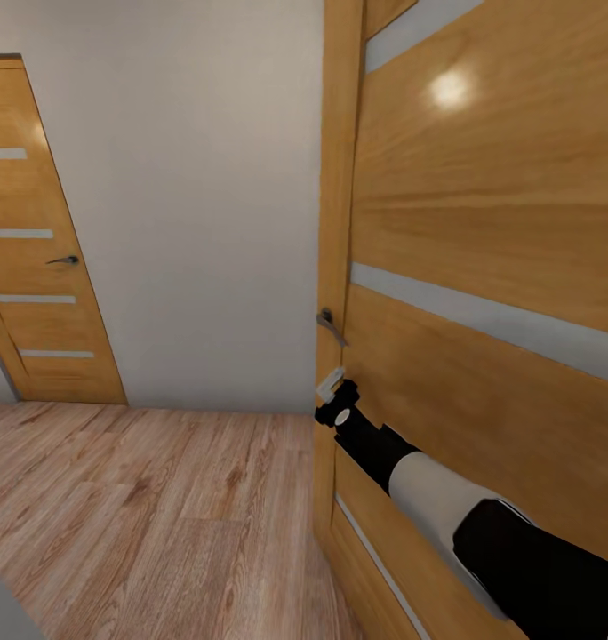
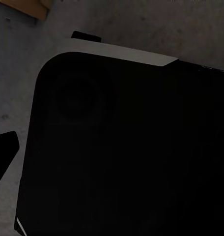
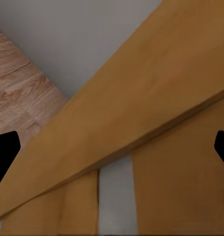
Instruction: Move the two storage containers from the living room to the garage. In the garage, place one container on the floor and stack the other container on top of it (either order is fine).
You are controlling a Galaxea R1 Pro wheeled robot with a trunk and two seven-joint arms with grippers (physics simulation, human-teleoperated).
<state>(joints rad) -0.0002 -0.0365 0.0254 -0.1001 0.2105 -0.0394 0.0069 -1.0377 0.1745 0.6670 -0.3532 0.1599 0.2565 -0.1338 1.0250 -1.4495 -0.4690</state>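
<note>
The two storage containers are out of view. My right arm reaches forward to a wood door (image 1: 482, 267) on the right. My right gripper (image 1: 331, 385) is up against the door's edge, just below its metal lever handle (image 1: 332, 325). In the right wrist view its two dark fingertips (image 3: 4, 152) stand far apart with only the door panel and frame between them, so my right gripper (image 3: 112, 152) is open and empty. In the left wrist view one dark fingertip (image 2: 4, 155) shows beside a large black rounded part of the robot (image 2: 131, 147); the other finger is hidden.
A light wood-plank floor (image 1: 162, 507) runs to a plain pale wall (image 1: 197, 222). A second wood door (image 1: 37, 267) with a lever handle (image 1: 64, 260) stands shut at the far left. The near door's frame (image 1: 338, 222) rises in the middle.
</note>
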